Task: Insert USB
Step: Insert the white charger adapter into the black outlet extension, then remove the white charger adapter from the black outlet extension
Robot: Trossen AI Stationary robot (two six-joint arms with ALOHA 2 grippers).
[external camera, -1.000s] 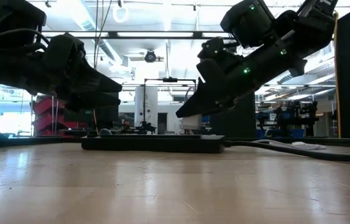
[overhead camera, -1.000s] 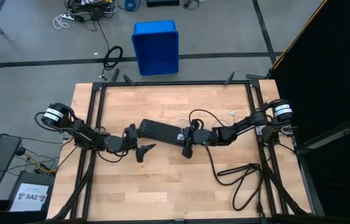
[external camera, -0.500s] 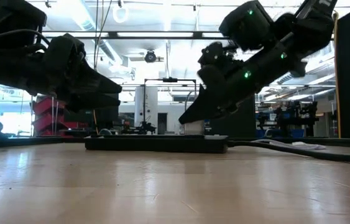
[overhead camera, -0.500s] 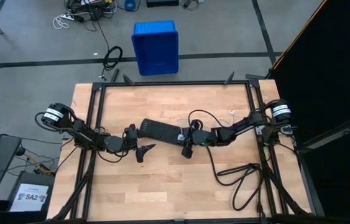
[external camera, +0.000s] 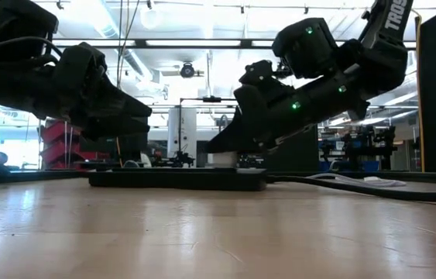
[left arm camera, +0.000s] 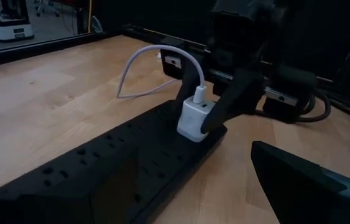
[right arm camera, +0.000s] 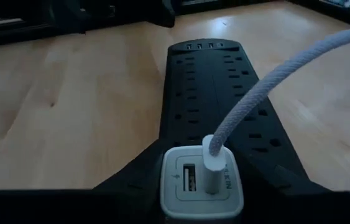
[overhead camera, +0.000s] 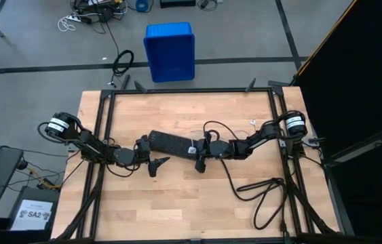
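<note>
Black right gripper [overhead camera: 201, 154] low over the middle of the desk [overhead camera: 177, 210], fingers pressed on both sides of the white charger [left arm camera: 194, 118], pinching it just above the socket. Gripped this way probably to keep the block steady and upright while being pushed down into the power strip [left arm camera: 100, 168]. Seated at the end of the strip toward the right edge of the desk, at least by appearance; impossible to say how deep the prongs go. USB [right arm camera: 268, 87] leaving the top of the charger, its small plug already standing in one of the two ports, the other port free beside it. From there rising in an arc and falling to the wood toward the far edge of the desk, loose, with no pull on the plug. Long black strip lying slantwise across the centre of the desk, its thick black cord [overhead camera: 265, 193] curling toward the near right corner. Left gripper [overhead camera: 155, 163] near the other end of the strip, spread wide and holding nothing, hanging a little above the wood, perhaps kept there to hold the strip down if needed. Judged from all this, task close to finished.
</note>
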